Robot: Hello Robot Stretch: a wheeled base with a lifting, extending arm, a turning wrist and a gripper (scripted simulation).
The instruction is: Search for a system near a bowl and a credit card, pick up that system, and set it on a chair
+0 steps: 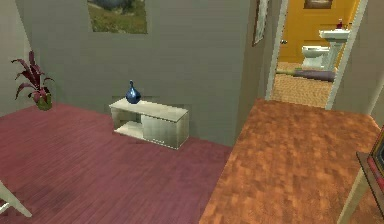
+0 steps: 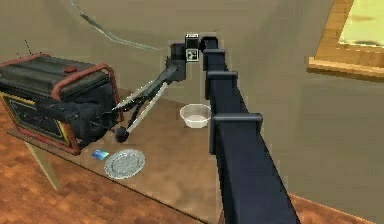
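A boxy black system (image 2: 50,100) with a red frame stands at the left end of a brown table (image 2: 175,165) in the arm side view. A white bowl (image 2: 195,115) sits on the table to its right. A small blue card (image 2: 100,155) lies by the table's front edge, beside a grey plate (image 2: 125,163). My arm (image 2: 235,130) reaches over the table, and the gripper (image 2: 122,117) points down-left with its fingers (image 2: 140,98) at the system's right side. I cannot tell whether it holds anything.
In the forward view a low white table (image 1: 150,120) with a blue vase (image 1: 132,93) stands against a grey wall. A potted red plant (image 1: 35,80) is at the left. A doorway at the right leads to a bathroom with a toilet (image 1: 317,52). A landscape picture (image 2: 350,40) is on the wall behind the table.
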